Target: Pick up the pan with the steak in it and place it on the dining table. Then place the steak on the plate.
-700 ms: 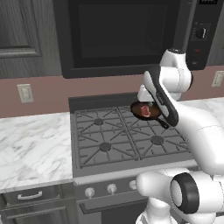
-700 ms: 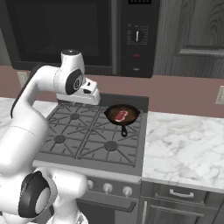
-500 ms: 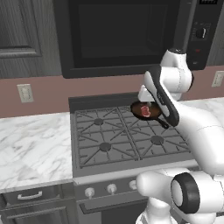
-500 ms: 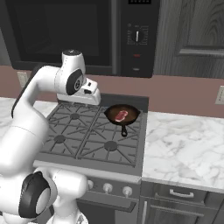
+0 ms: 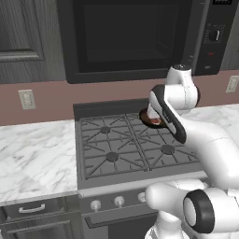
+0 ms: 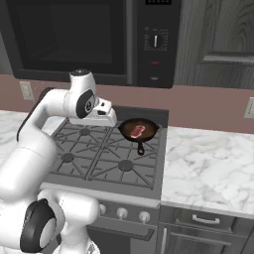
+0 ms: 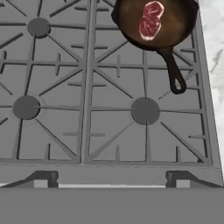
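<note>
A dark gas stove [image 6: 106, 158] sits in a marble counter [image 6: 208, 171], under a black microwave [image 6: 84, 37] and against a dusty-pink backsplash. The pan [image 6: 139, 130] rests on the stove's rear burner on the side nearest that bare counter stretch, and the steak [image 6: 137, 130] lies flat near the middle of it. From my hand camera the pan [image 7: 153, 22] is at the stove's far corner, with its handle [image 7: 173, 72] pointing back toward the front burner on that same side. That suits me, I think: the handle is the narrow part I can close on, and it points away from the meat.

My gripper [image 6: 106, 115] hangs high above the front of the stove, well short of the pan, on the side away from the counter, touching nothing. The fingers [image 7: 46, 178] are spread wide and empty, which makes sense for an approach rather than a grasp. I judge nothing of the task is done yet: the pan is not lifted. I would next shift over the handle and come down around it, keeping the pan level so the steak stays put.
</note>
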Controlling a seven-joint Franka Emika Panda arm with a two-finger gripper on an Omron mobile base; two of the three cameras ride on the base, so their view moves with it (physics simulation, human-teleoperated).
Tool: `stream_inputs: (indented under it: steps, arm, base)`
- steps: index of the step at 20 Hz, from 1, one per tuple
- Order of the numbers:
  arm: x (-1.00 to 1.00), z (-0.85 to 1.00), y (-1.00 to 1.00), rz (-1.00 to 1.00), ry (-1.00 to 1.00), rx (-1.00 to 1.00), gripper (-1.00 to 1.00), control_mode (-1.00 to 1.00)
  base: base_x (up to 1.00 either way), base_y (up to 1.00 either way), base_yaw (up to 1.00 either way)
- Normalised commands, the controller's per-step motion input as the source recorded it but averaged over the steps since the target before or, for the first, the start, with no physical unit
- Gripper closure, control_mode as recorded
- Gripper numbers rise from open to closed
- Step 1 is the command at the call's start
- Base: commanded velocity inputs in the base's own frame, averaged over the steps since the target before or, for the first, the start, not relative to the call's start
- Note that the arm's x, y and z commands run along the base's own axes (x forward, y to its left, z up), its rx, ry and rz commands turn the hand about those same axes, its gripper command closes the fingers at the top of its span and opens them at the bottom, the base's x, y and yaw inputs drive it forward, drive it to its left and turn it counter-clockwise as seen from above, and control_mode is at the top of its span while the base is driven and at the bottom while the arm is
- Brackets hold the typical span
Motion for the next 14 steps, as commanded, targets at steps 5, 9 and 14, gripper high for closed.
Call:
stream_inputs:
  steps: [5, 9, 14]
  arm:
    - [0.14, -0.61, -0.23, 0.01, -0.07, -0.06, -1.0, -1.0]
    - [0.17, -0.46, -0.52, 0.02, -0.06, 0.0, -1.0, -1.0]
    - [0.36, -0.4, -0.54, 0.04, -0.01, 0.01, -1.0, -1.0]
  base:
    - [0.0, 0.0, 0.0]
    - [0.0, 0.0, 0.0]
    - [0.0, 0.0, 0.0]
